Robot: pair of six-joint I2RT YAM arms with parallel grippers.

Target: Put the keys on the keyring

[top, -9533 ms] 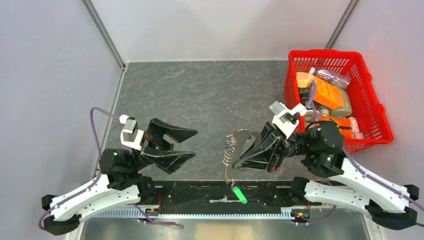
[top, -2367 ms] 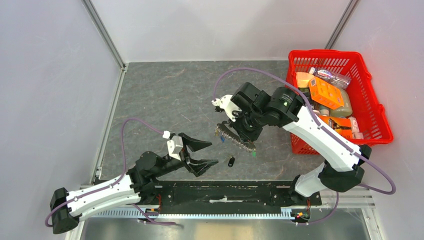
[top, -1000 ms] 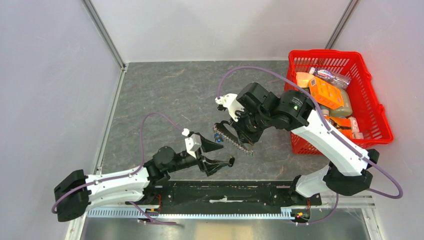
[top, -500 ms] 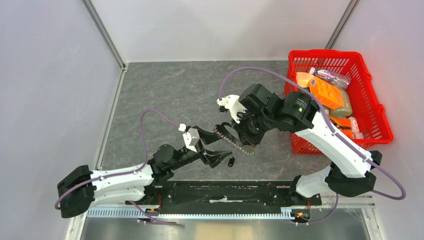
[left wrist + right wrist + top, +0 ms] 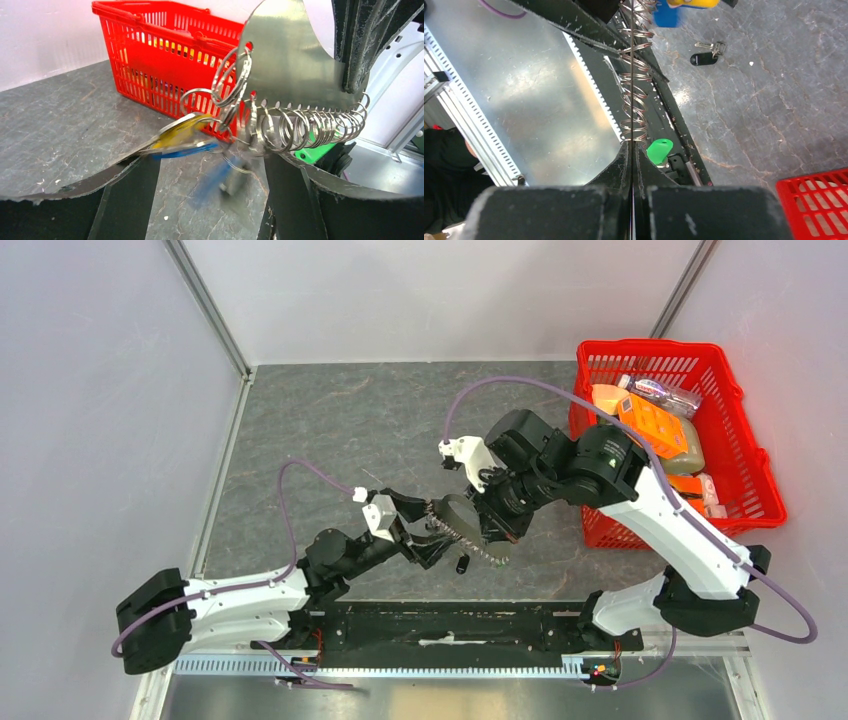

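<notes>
- The keyring is a flat shiny plate with a curly row of rings and a green tag, up in the air.
- A yellow key and a blue key hang from it.
- A black key lies on the table.

- A red basket stands at the far right of the surface, against the right wall.
- Inside it lie packed goods: an orange packet on top, a clear-wrapped item behind it and a tan bottle beside it.
- The surface is dark grey and stone-patterned, with pale scuffs.
- Pale grey walls close it in on three sides, with metal posts at the far corners.
- A black strip runs along the near edge; nearer still come a toothed rail and a metal sheet.
</notes>
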